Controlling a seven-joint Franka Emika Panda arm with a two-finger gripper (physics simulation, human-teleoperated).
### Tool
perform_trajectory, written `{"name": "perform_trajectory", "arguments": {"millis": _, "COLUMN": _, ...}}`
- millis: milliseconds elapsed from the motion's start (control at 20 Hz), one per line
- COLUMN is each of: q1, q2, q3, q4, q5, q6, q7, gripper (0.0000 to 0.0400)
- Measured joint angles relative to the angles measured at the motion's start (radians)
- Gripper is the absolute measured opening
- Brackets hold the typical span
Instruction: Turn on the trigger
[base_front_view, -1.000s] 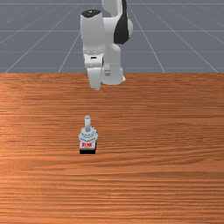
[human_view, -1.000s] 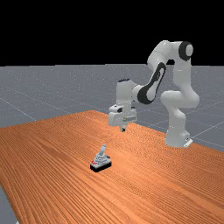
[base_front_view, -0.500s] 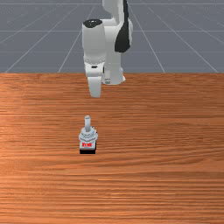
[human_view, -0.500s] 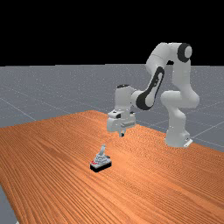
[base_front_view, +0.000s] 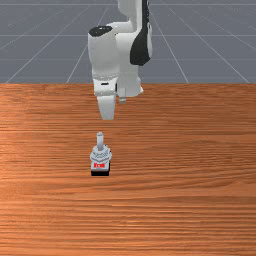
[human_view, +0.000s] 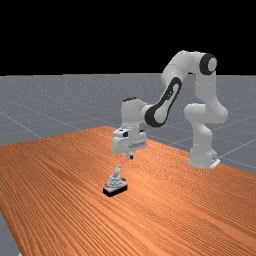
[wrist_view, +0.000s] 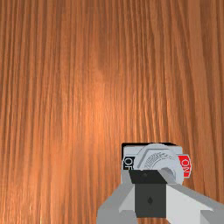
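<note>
In the far view my gripper hangs above the switch, a little toward the arm's base, not touching it. A grey lever rises from the switch, tilted toward the arm and away from the red label, which faces the camera in the front view. In the wrist view the gripper is shut with nothing held, its dark fingertips together and covering part of the switch. Either side of the round collar are a red ON label and a black OFF label.
The wooden table surrounds the switch. At the table's back edge in the front view stands the arm's base, which is at the far view's right.
My hand has come down and forward, nearer the switch, moving toward the far view's left. The switch and its lever have stayed as they were.
</note>
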Motion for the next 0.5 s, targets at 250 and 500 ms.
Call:
{"name": "perform_trajectory", "arguments": {"millis": 250, "q1": -0.007, "q2": 0.013, "q3": -0.038, "q4": 0.01, "q5": -0.031, "q6": 0.01, "q7": 0.073, "gripper": 0.0}}
{"name": "perform_trajectory", "arguments": {"millis": 500, "q1": 0.022, "q2": 0.016, "q3": -0.049, "q4": -0.005, "q5": -0.105, "q6": 0.039, "q7": 0.105, "gripper": 0.0}}
